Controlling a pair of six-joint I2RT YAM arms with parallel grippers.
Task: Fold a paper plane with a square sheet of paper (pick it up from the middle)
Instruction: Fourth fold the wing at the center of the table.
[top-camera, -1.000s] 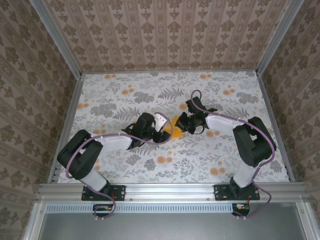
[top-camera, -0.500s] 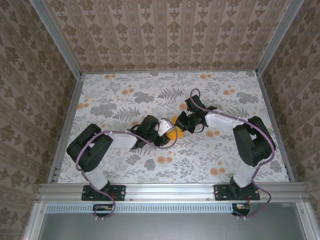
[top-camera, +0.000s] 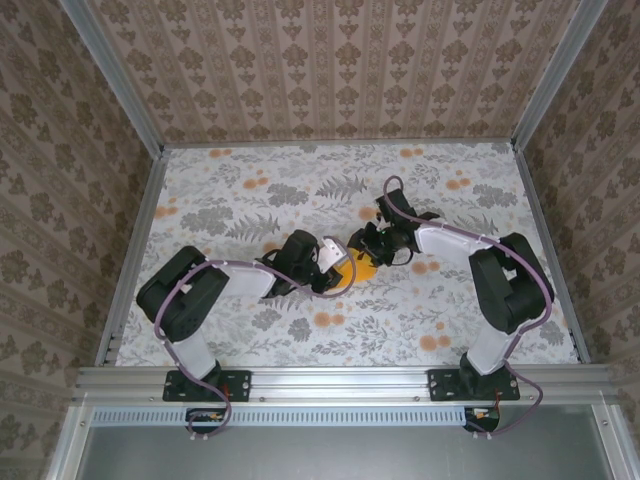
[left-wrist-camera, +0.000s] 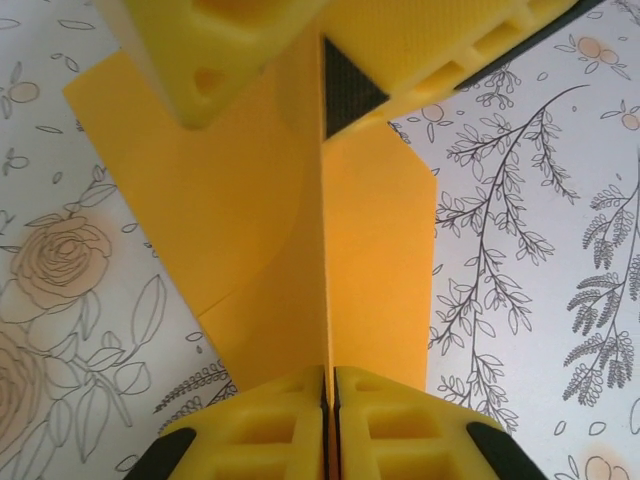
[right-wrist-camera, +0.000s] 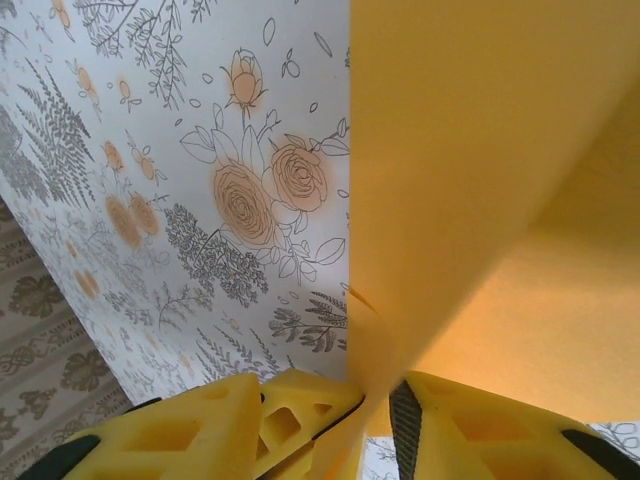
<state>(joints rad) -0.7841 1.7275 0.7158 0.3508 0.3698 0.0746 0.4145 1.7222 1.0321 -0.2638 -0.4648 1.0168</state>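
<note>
Top view: my left gripper (top-camera: 340, 264) and right gripper (top-camera: 362, 248) meet tip to tip over the folded yellow paper (top-camera: 364, 272), near the middle of the floral cloth (top-camera: 240, 200).
Left wrist: left pads clenched on the paper's upright crease.
Right wrist: right pads slightly parted, the fold running between them.

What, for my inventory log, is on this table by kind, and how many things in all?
Orange-yellow paper: 1
Grippers: 2, the left gripper and the right gripper
Flowered cloth: 1
Total: 4
</note>
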